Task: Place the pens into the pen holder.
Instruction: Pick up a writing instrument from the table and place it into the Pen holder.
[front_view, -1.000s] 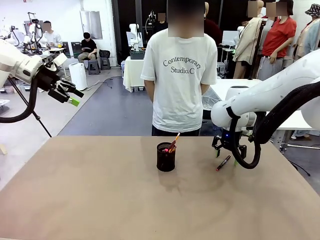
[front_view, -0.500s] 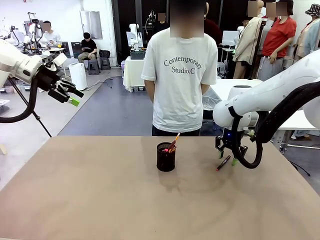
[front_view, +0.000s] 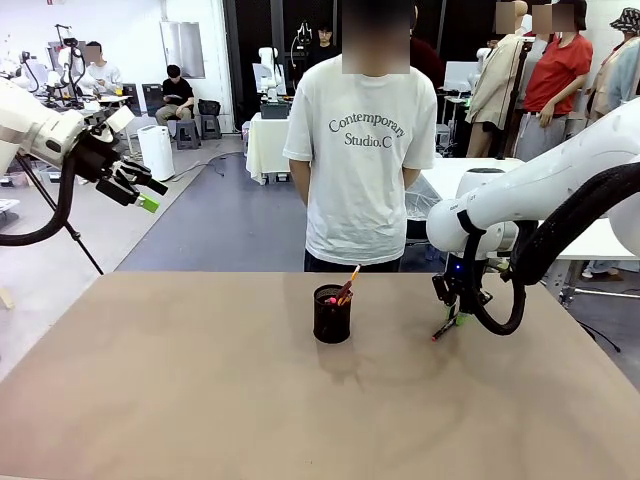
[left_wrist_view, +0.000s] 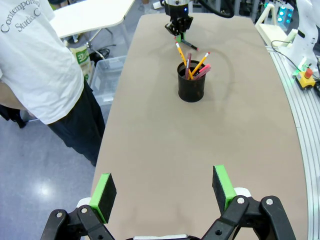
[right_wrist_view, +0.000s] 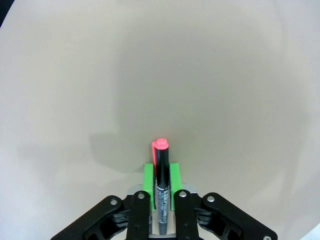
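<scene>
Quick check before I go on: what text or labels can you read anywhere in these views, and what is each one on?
"Contemporary Studio.C": on the person's white T-shirt, also partly visible in the left wrist view.
Small white print on the black pen clamped in the right gripper: too small to read.
No print readable on the pen holder.

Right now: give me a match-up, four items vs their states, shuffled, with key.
1. left gripper
2. right gripper
3. black pen with red ends
4. pen holder

A. upright mid-table, pens inside
B. pinched between green pads, on the table
C. open, raised off the table's left side
D. shut, down at the table

Pairs: 1-C, 2-D, 3-B, 4-A
</scene>
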